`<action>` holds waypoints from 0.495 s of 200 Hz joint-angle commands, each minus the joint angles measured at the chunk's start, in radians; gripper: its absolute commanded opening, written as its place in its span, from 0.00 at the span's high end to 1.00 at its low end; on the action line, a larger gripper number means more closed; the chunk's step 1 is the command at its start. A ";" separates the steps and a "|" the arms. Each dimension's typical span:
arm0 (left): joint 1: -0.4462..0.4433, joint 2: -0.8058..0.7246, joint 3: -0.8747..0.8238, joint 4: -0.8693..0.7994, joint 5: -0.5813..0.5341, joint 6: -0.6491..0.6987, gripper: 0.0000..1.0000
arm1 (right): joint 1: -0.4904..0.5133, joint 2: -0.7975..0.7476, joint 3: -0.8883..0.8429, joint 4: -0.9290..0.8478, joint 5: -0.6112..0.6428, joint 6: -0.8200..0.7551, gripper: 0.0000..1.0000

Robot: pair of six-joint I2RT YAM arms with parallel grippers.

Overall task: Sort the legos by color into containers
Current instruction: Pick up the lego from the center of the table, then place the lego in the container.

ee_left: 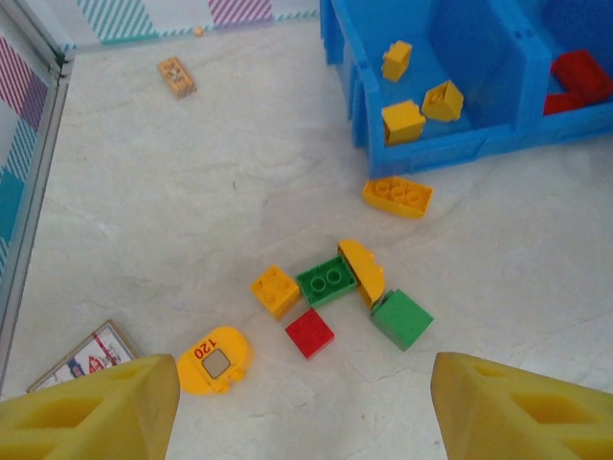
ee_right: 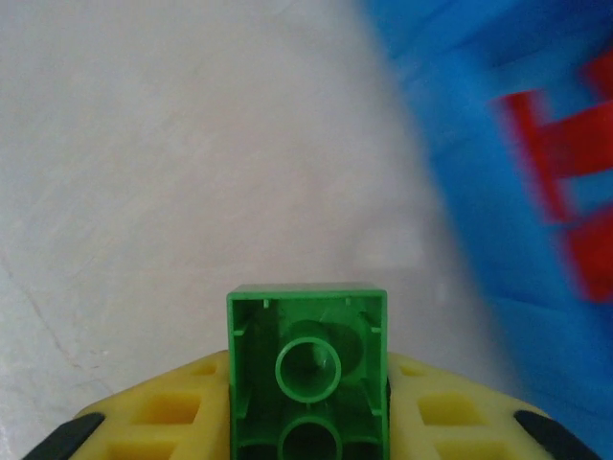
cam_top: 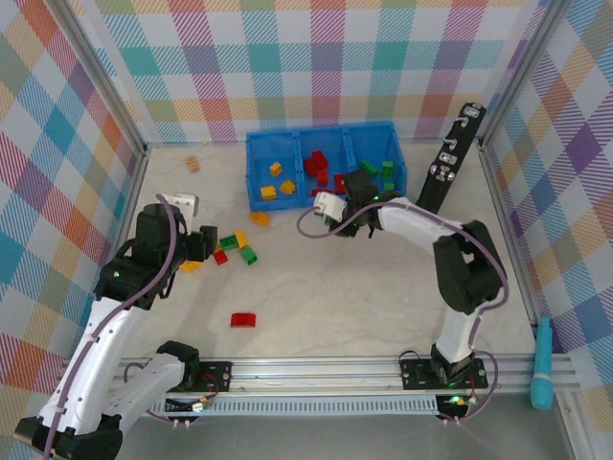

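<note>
The blue bin (cam_top: 287, 202) stands at the back, with yellow bricks in its left compartment, red in the middle, green on the right. My right gripper (cam_top: 347, 222) hovers by its front wall, shut on a green brick (ee_right: 306, 369) seen underside up; the blue bin (ee_right: 498, 125) is blurred to the right. My left gripper (ee_left: 306, 412) is open, above and short of a cluster: yellow brick (ee_left: 275, 289), green brick (ee_left: 329, 281), red brick (ee_left: 309, 333), green block (ee_left: 402, 319). Another yellow brick (ee_left: 397, 195) lies by the bin (ee_left: 431, 149). A lone red brick (cam_top: 243, 319) lies nearer the front.
A small tan block (cam_top: 192, 163) lies at the back left. A rounded yellow piece marked 120 (ee_left: 214, 359) and a printed card (ee_left: 86, 359) lie by my left finger. A black bracket (cam_top: 450, 158) leans at the right wall. A teal tool (cam_top: 543, 364) rests outside the frame.
</note>
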 commanded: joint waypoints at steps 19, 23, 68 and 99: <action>0.018 -0.003 -0.037 0.034 0.007 0.002 0.30 | -0.098 -0.073 0.165 0.046 0.084 0.169 0.72; 0.018 -0.004 -0.040 0.037 0.010 -0.001 0.30 | -0.104 -0.062 0.189 0.035 0.097 0.176 0.72; 0.023 -0.001 -0.056 0.033 0.012 -0.011 0.30 | -0.177 0.128 0.485 -0.061 0.220 0.349 0.71; 0.023 -0.004 -0.045 0.006 0.021 -0.023 0.30 | -0.209 0.296 0.671 -0.132 0.257 0.435 0.68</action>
